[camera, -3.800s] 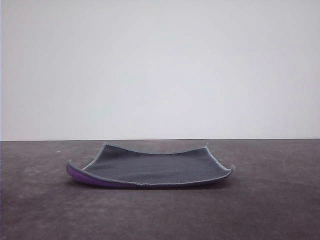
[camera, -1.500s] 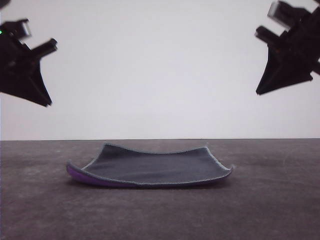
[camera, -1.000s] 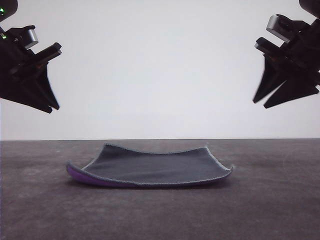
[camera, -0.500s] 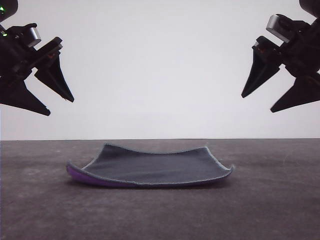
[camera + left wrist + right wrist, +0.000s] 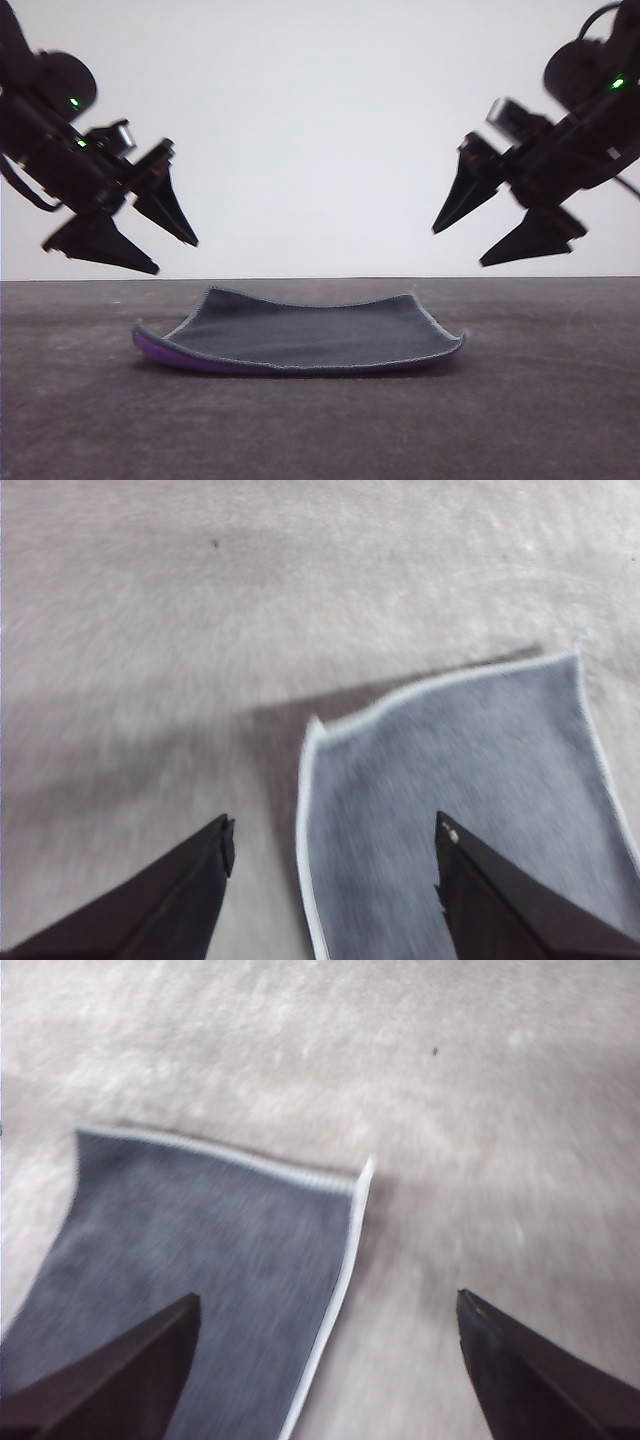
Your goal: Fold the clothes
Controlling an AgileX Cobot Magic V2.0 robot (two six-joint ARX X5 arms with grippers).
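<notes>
The cloth point(image 5: 300, 335) lies dark face up mid-bench point(image 5: 560, 420), purple showing under its left edge. The left gripper point(image 5: 172, 252) and right gripper point(image 5: 462, 246) hang above its two sides, fingers spread apart, neither touching it.

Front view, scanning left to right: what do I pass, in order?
left gripper, open above the table → cloth, lying flat with its dark grey face up → right gripper, open above the table.
</notes>
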